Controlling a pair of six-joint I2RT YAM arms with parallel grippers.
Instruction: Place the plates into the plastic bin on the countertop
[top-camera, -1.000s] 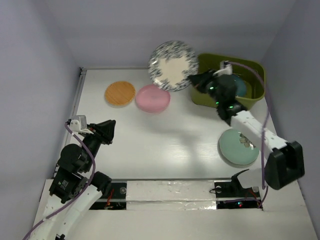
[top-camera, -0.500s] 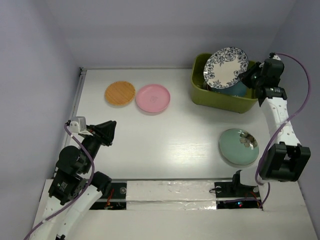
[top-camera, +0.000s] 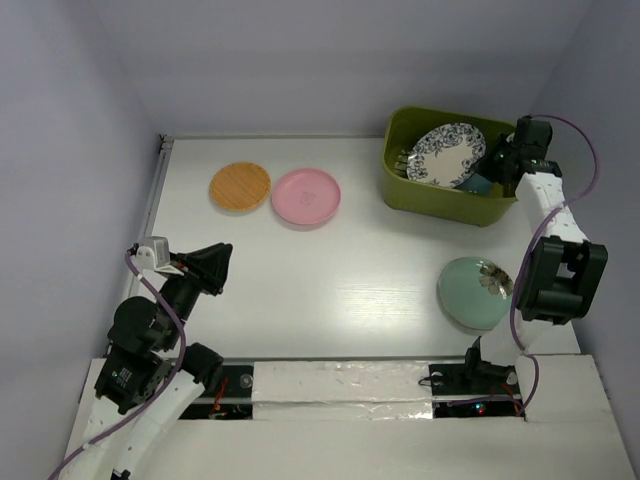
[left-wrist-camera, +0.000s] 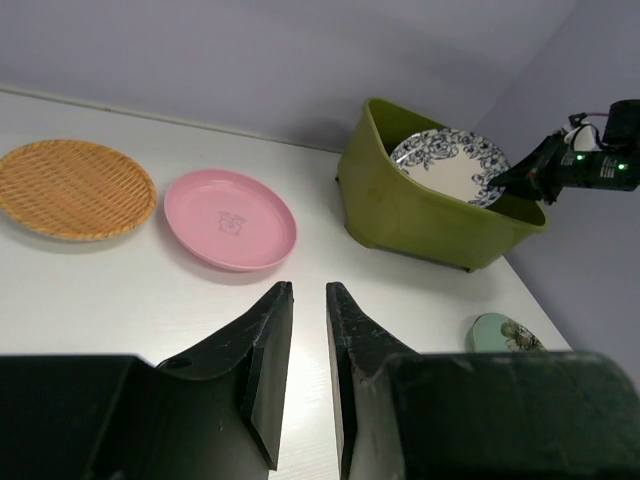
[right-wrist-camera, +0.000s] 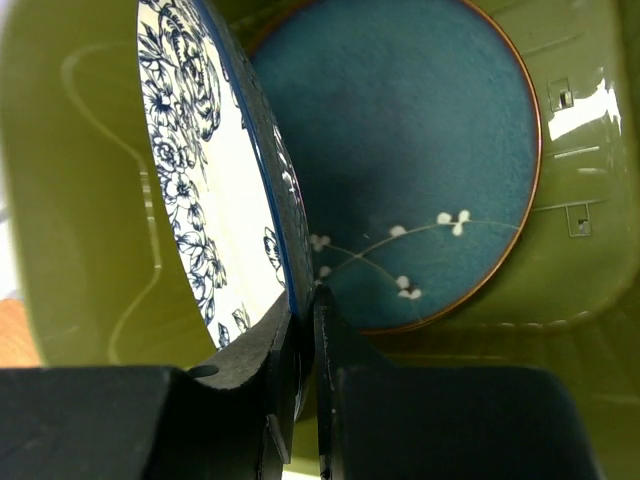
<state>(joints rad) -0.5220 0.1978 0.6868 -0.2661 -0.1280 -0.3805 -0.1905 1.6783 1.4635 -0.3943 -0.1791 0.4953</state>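
My right gripper (top-camera: 497, 165) is shut on the rim of the white blue-rimmed floral plate (top-camera: 447, 153), which stands tilted inside the olive-green plastic bin (top-camera: 440, 202). In the right wrist view the gripper (right-wrist-camera: 312, 295) pinches the plate (right-wrist-camera: 215, 180), with the dark teal plate (right-wrist-camera: 420, 150) leaning just behind it in the bin (right-wrist-camera: 80, 200). The wood-tan plate (top-camera: 240, 187), the pink plate (top-camera: 305, 195) and the mint green plate (top-camera: 475, 292) lie on the white countertop (top-camera: 330, 270). My left gripper (top-camera: 212, 265) hovers at the near left, jaws nearly together, empty (left-wrist-camera: 308, 288).
A metal rail (top-camera: 155, 190) runs along the countertop's left edge. Lilac walls enclose the back and both sides. The bin (left-wrist-camera: 400, 210) stands at the back right corner, with the mint plate (left-wrist-camera: 505, 333) in front of it. The other plates are in view.
My right gripper carried the floral plate from above the table left of the bin to over the bin, then lowered it inside. The left arm barely moved.
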